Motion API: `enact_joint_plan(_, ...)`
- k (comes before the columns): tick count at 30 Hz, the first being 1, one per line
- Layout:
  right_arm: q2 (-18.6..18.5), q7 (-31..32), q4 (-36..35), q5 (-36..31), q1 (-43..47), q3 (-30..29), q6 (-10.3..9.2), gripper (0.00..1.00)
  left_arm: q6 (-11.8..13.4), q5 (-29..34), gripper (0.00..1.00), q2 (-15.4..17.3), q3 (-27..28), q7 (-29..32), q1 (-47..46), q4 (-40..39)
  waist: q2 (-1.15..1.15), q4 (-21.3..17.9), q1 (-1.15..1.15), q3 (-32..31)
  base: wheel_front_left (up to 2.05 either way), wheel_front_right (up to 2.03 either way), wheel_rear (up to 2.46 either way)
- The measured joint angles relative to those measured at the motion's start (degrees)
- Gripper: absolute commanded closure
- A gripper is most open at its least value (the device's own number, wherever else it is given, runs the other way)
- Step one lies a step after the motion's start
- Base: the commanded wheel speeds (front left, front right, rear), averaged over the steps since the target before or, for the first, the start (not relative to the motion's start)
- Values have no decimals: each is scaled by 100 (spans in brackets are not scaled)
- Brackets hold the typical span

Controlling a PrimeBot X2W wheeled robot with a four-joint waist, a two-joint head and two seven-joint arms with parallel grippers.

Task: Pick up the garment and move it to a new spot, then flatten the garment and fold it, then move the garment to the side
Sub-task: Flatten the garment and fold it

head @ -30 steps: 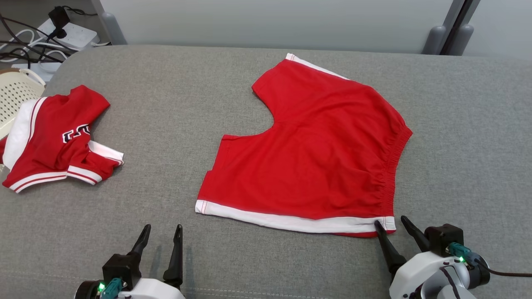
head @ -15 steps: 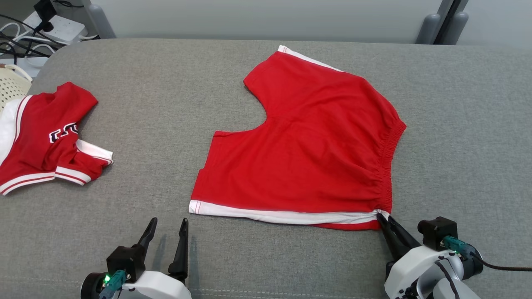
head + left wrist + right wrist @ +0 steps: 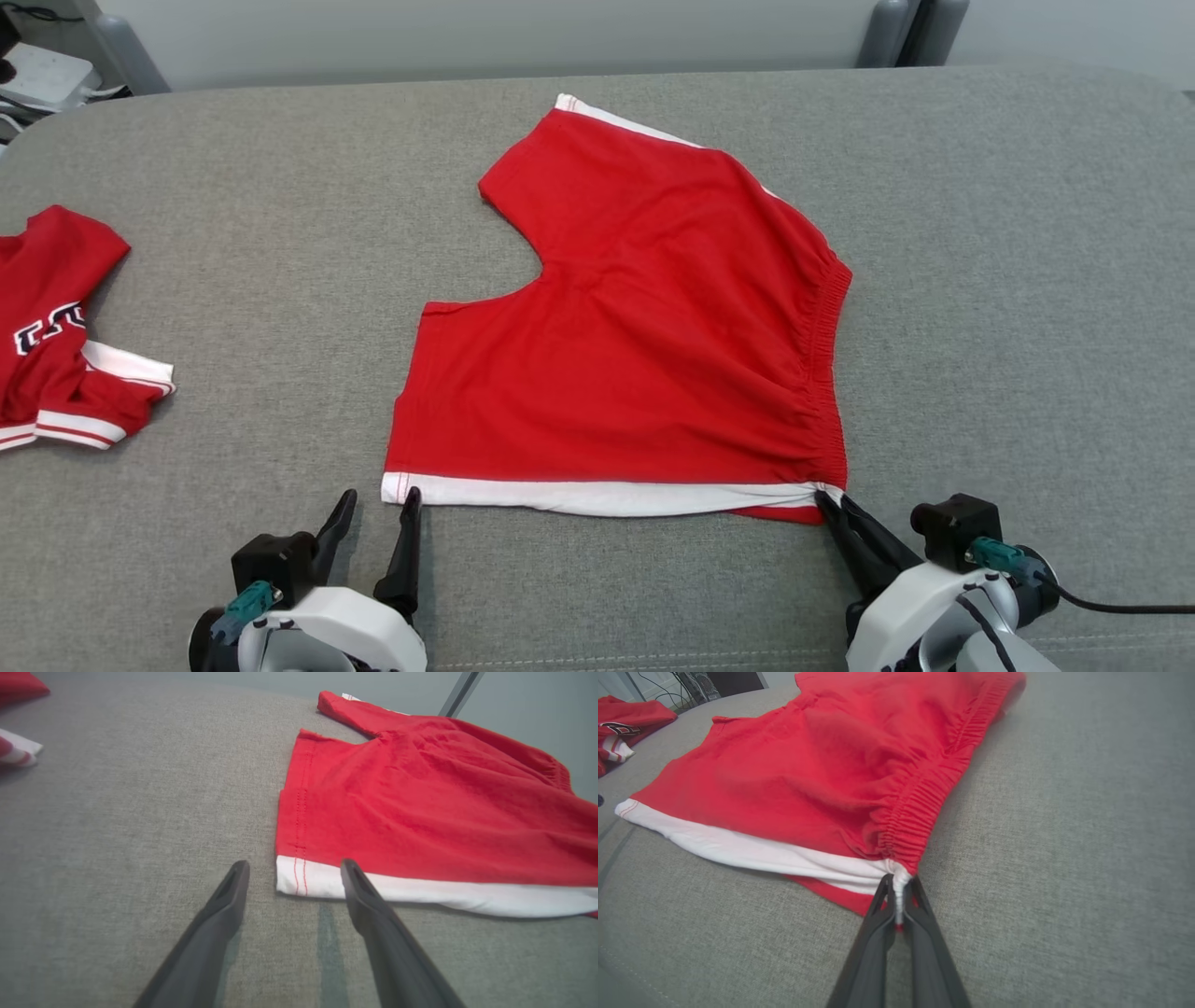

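Though jersey (image 3: 65, 271) lettering is unreadable, right pincer (image 3: 827, 497) grips shorts (image 3: 635, 336), left pincer (image 3: 381, 495) gapes.

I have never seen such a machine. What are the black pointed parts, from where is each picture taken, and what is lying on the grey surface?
This is a wheeled robot with two arms; each ends in a hand with two dark fingers. One picture comes from a camera on its head, looking down; the other two come from cameras on its wrists, looking along the fingers. On the grey fabric surface lie red shorts with a white stripe and an elastic waistband, spread out, and farther left a second red garment with white trim. The right hand is shut on the shorts' near waistband corner. The left hand is open, at the other near corner, holding nothing.
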Motion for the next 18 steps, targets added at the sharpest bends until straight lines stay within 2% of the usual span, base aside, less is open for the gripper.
enact_joint_plan(5,-33,0,-40,58,-130,113,0,100,-75,-57,0,-2,59,0,-198,333,0,-147,0,104,0,0,0)
enact_joint_plan(7,-42,0,-52,116,-153,130,0,100,-89,-62,26,-5,54,0,-258,469,0,-188,0,132,0,0,0)
enact_joint_plan(11,-58,0,-57,134,-162,155,0,100,-130,-102,21,-5,41,-3,-270,605,0,-240,0,171,0,0,0)
enact_joint_plan(12,-59,0,-60,135,-175,157,0,100,-132,-102,31,-4,40,-27,-286,632,0,-248,0,178,0,0,0)
enact_joint_plan(14,-62,0,-69,143,-198,160,0,100,-138,-103,85,-4,13,-43,-331,672,0,-258,0,184,0,0,0)
enact_joint_plan(15,-65,0,-73,144,-209,159,0,100,-138,-102,100,-2,-21,-43,-359,700,0,-259,0,184,0,0,0)
enact_joint_plan(18,-77,0,-70,186,-221,158,0,100,-180,-103,100,-9,-92,-43,-379,728,0,-242,0,175,0,0,0)
